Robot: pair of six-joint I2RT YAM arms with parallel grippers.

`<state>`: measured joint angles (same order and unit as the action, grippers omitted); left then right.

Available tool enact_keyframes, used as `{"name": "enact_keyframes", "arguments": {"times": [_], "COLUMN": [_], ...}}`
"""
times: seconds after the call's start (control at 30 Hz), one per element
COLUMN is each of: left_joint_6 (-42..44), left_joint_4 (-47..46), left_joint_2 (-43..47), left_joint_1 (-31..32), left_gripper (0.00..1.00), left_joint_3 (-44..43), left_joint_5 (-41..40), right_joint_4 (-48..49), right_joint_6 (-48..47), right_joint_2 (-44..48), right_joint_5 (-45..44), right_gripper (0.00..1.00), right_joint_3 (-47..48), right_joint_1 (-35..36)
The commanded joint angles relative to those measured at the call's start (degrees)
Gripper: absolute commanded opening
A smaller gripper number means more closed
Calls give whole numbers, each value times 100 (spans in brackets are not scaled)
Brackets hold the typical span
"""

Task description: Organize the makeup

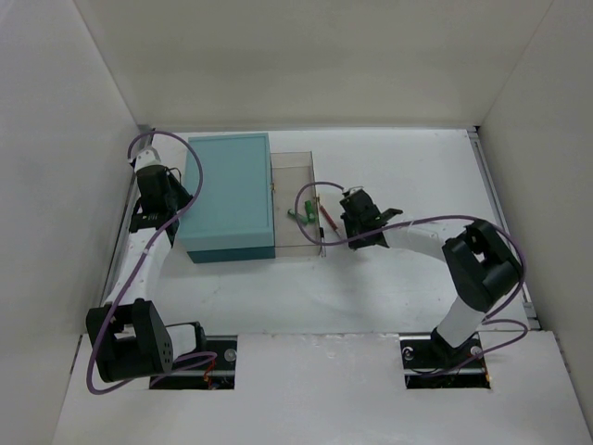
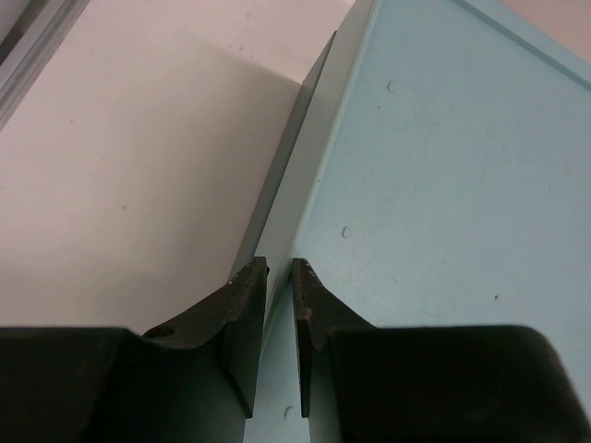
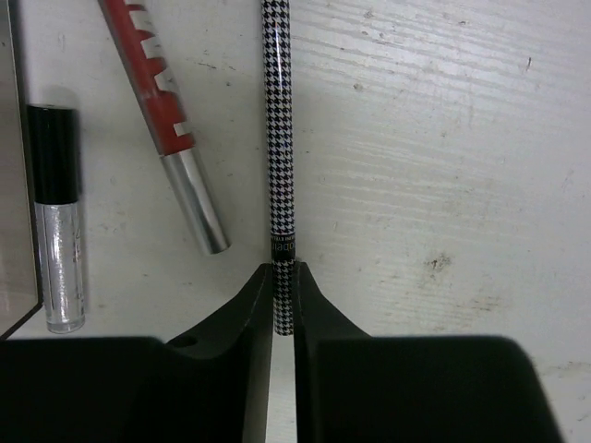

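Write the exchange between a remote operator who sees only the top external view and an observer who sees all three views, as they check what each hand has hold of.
Operator: From above, the right hand covers its own fingertips. Is it holding anything?
Observer: Yes. The right wrist view shows its fingers shut on a thin black-and-white checked pencil.
Operator: The left hand sits at the side of the teal box. Is it only near it, or gripping it?
Observer: Only near it, as far as the left wrist view shows: the two fingers are in front of the box's edge with only a narrow gap, and that gap is empty.
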<state>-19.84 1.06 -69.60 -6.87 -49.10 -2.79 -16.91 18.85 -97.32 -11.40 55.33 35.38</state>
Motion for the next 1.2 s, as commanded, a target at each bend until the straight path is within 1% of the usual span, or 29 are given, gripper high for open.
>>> {"name": "enact_keyframes", "arguments": {"times": [0.0,0.13,0.23,0.3,0.4,0.5,0.67,0.8,0.87,0.97,1.03,1.1,1.17], "left_joint_6": [155,164,164,173,199,208,208,199,199,191,191,191,199], "left_joint_4": [588,580,571,571,545,527,527,544,544,571,562,553,562], "left_joint_2": [-185,-194,-211,-212,-212,-247,-229,-185,-159,-124,-97,-88,-71], "left_joint_1": [-11,-20,-38,-38,-73,-73,-47,-38,-29,-12,-3,6,-20], "left_gripper": [15,13,11,11,11,11,11,11,11,11,11,11,11], "left_joint_3": [146,181,199,217,243,217,226,243,261,261,269,278,270], "left_joint_5": [-20,-20,-20,-11,6,6,15,15,15,15,15,15,-2], "right_joint_4": [-49,-243,-331,-348,-401,-384,-217,-76,-50,-137,-111,-129,-138], "right_joint_6": [145,233,277,277,268,216,75,189,294,505,663,673,637], "right_joint_2": [45,563,933,1196,1504,1567,1102,277,-189,-629,-718,-710,-587], "right_joint_5": [-64,-275,-328,-380,-425,-363,-171,234,252,208,260,287,252], "right_gripper": [12,10,6,4,3,2,2,2,3,6,15,21,33], "right_joint_3": [-75,-101,-58,4,231,688,1497,2173,2499,2790,2782,2738,2633], "right_joint_1": [132,219,290,334,351,421,702,1045,1177,1248,1257,1257,1257]}}
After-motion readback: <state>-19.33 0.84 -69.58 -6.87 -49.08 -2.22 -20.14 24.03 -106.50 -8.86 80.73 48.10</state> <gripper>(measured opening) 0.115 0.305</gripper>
